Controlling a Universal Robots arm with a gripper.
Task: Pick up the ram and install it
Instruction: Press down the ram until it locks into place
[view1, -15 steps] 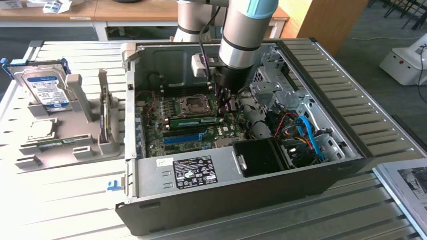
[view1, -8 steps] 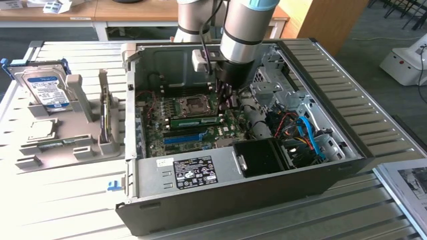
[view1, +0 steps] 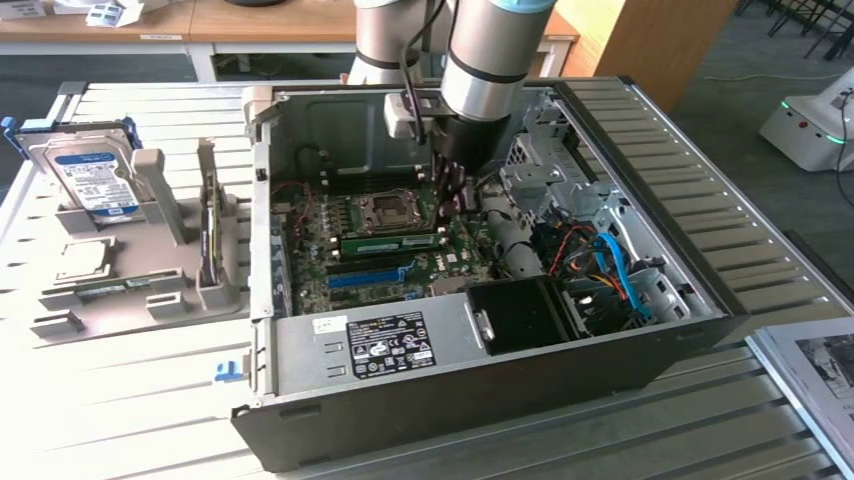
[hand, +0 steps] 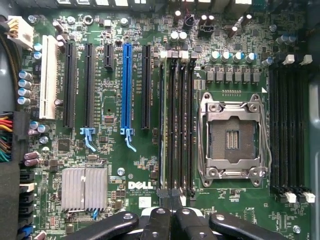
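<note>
White slatted table (view1: 134, 400) fills the frame; open PC case (view1: 467, 390) centre, motherboard (hand: 110, 150) inside. Arm's tool (hand: 170, 220), fingers pressed together, sits over the ram (view1: 390, 241), seated in its slot mid-frame.

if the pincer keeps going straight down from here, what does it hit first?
Most likely the ram, standing edge-up in the bank of memory slots directly below the shut pincer. The empty CPU socket sits off to one side, out of line. Depth is unclear, so how close it is cannot be told.
</note>
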